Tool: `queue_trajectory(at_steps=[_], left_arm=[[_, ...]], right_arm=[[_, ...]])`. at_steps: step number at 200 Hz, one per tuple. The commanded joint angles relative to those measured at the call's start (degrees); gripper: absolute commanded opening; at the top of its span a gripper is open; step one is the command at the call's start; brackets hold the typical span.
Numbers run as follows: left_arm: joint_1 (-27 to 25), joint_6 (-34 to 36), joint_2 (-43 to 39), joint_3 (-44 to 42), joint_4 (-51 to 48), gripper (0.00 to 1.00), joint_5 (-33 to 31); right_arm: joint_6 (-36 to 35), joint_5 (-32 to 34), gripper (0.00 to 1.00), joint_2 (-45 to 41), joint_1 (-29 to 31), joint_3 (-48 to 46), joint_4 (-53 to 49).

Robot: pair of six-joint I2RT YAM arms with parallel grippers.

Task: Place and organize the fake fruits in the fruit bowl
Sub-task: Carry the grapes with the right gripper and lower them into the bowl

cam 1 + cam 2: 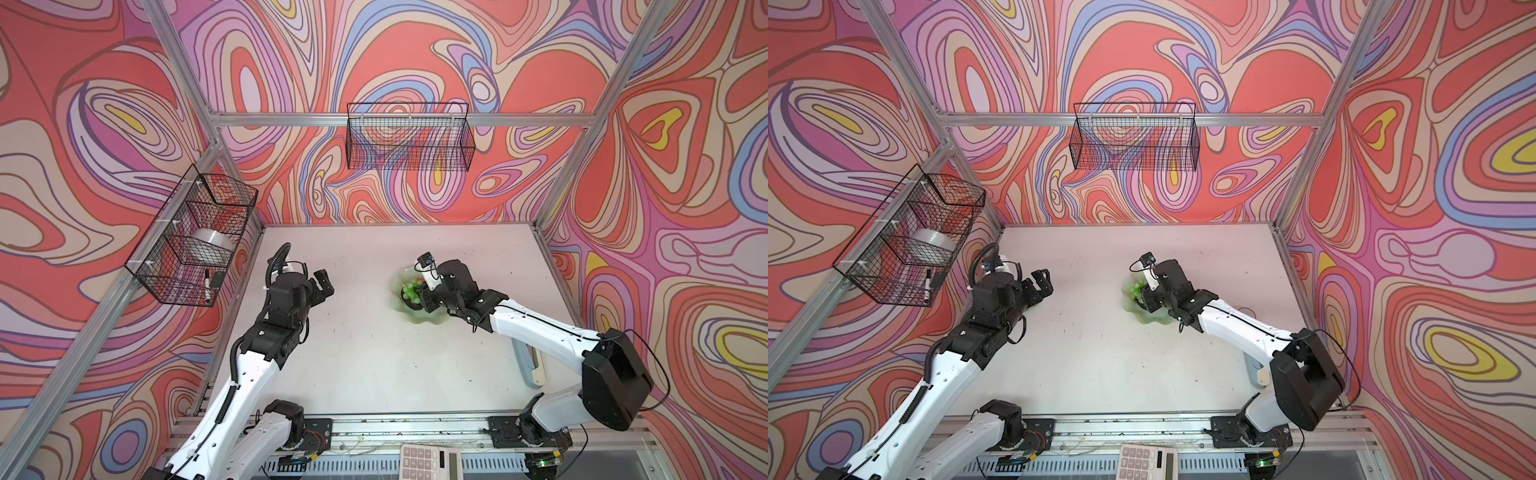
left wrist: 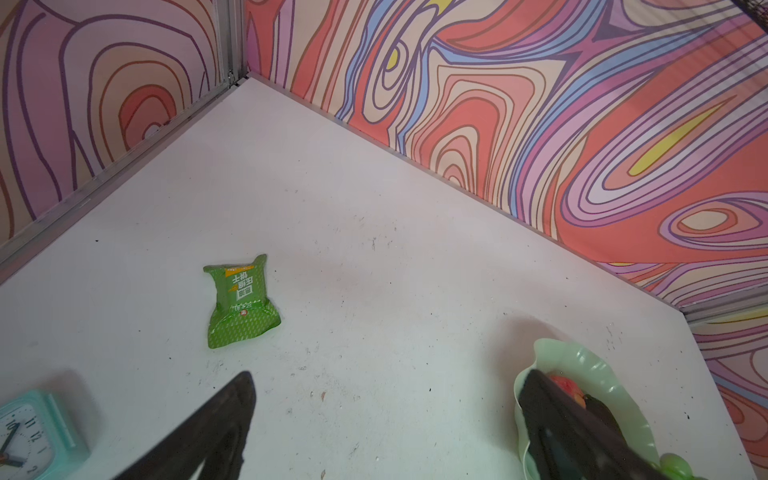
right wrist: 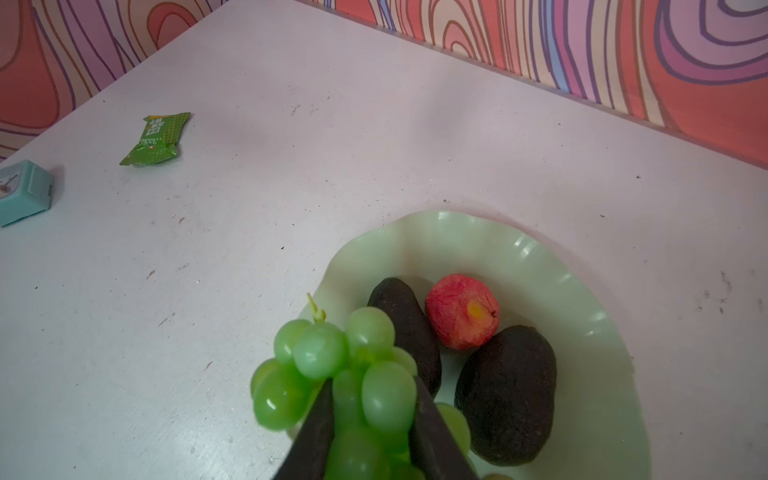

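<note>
The fruit bowl (image 3: 457,224), a pale mint-green dish with a wavy rim, stands right of the table's middle in both top views (image 1: 419,319) (image 1: 1142,319). In it lie a red apple (image 3: 461,316) and two dark avocados (image 3: 411,328) (image 3: 507,395). My right gripper (image 3: 374,386) is shut on the bunch of green grapes (image 3: 320,349), which hangs over the bowl's near-left rim (image 1: 411,290). My left gripper (image 2: 388,374) stands open and holds nothing, well to the left of the bowl (image 1: 324,282). One of its fingers hides part of the bowl (image 2: 582,357) and apple (image 2: 565,384).
A green snack packet (image 2: 239,299) and a mint alarm clock (image 2: 29,432) lie on the table's left side. Wire baskets hang on the back wall (image 1: 409,137) and the left wall (image 1: 195,237). A calculator (image 1: 430,461) sits on the front rail.
</note>
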Motion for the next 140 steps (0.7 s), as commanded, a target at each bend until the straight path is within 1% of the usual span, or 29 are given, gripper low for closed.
queue_trajectory(at_steps=[1,58,94,140], left_arm=[[0.55,-0.02,-0.04,-0.44,-0.45,1.00,-0.67],[0.73,-0.24,1.09,-0.51,0.29,1.00,-0.24],[0.90,-0.23,1.38,-0.65,0.46,1.00,-0.25],[1.08,-0.42,1.97,-0.67,0.89,1.00,0.16]], right_arm=[[-4.17,-3.90,0.28,1.17,-0.17,-1.96,6.21],[-5.10,-5.43,0.30,5.65,-0.29,-3.06,9.16],[-4.56,-6.00,0.34,6.76,-0.28,-4.02,9.66],[-3.18,-5.09,0.44,7.15,-0.30,-5.71,10.69]])
